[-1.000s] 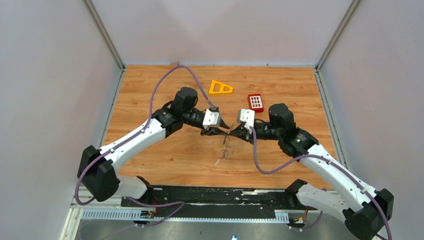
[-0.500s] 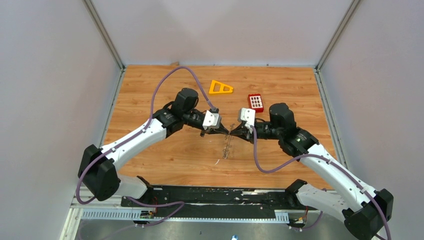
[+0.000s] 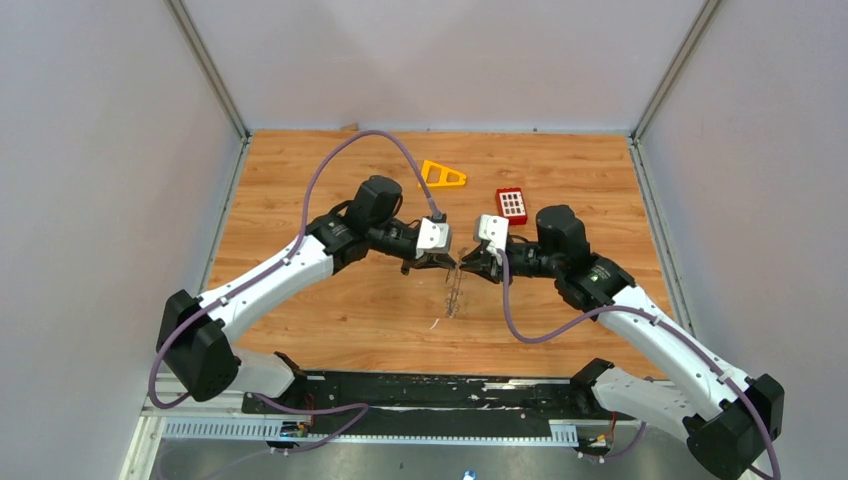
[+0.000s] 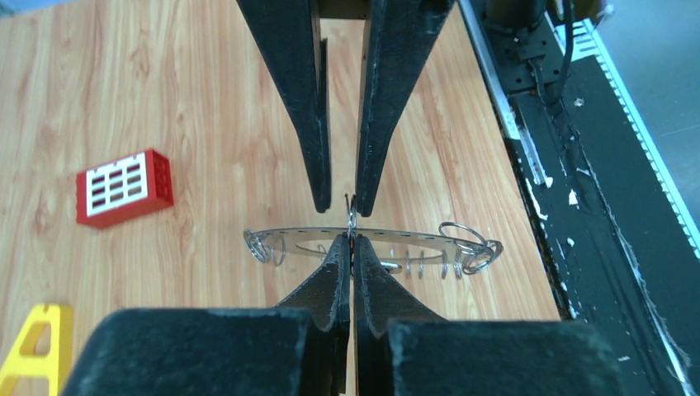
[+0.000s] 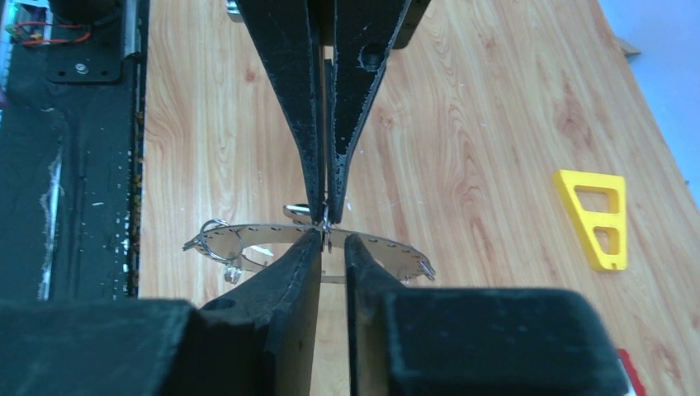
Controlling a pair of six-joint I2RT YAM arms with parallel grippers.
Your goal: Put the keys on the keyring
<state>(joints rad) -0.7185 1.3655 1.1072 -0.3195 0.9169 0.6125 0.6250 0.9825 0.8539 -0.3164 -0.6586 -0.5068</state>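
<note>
The keyring [image 4: 413, 237] is a flat grey ring with holes along its rim and small wire rings [image 4: 466, 243] hooked through them. It hangs above the wood between both arms and shows edge-on in the top view [image 3: 456, 290]. My left gripper [image 4: 351, 241] is shut on its near rim. Facing it, my right gripper [image 5: 334, 238] has a narrow gap between its fingers, which straddle the opposite rim [image 5: 388, 245] without pinching it. The two grippers' tips nearly touch [image 3: 459, 265]. I cannot make out the keys.
A red keypad block [image 3: 511, 205] lies behind the right gripper. An orange triangular frame [image 3: 441, 176] lies further back, towards the left. The black base rail [image 3: 420, 395] runs along the near edge. Grey walls close in the wooden table [image 3: 300, 180].
My left gripper has shut at the keyring. The right gripper's fingers have parted slightly.
</note>
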